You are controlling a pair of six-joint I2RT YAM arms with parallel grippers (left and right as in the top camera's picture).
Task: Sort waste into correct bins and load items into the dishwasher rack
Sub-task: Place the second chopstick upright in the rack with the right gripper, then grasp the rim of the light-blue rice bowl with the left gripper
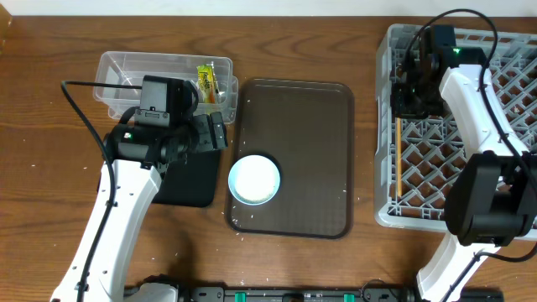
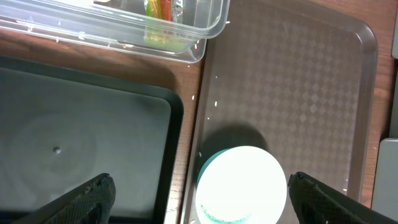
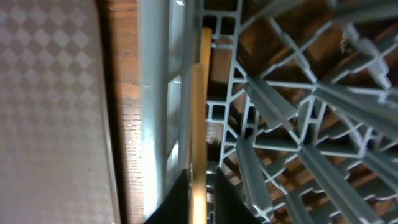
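Observation:
My left gripper [image 1: 211,132] [image 2: 200,188] is open and empty, over the gap between the black tray [image 1: 191,183] [image 2: 74,124] and the pale blue-white bowl [image 1: 254,179] [image 2: 242,185]. The bowl sits upright on the brown serving tray. The clear tub [image 1: 126,65] [image 2: 93,28] holds the green-and-yellow wrapper [image 1: 206,82] [image 2: 160,18]. My right gripper [image 1: 409,94] [image 3: 198,202] is slightly open and opening at the wooden chopsticks [image 1: 397,159] [image 3: 199,93], which lie along the left inner wall of the grey dishwasher rack [image 1: 384,126] [image 3: 286,106]. A few rice grains [image 2: 216,103] dot the serving tray. Tissue, plate and cups are out of view.
The brown serving tray [image 1: 302,126] [image 2: 298,81] [image 3: 50,93] lies between the bins and the rack. The black tray sits just in front of the clear tub, partly under my left arm. Bare wooden table surrounds everything.

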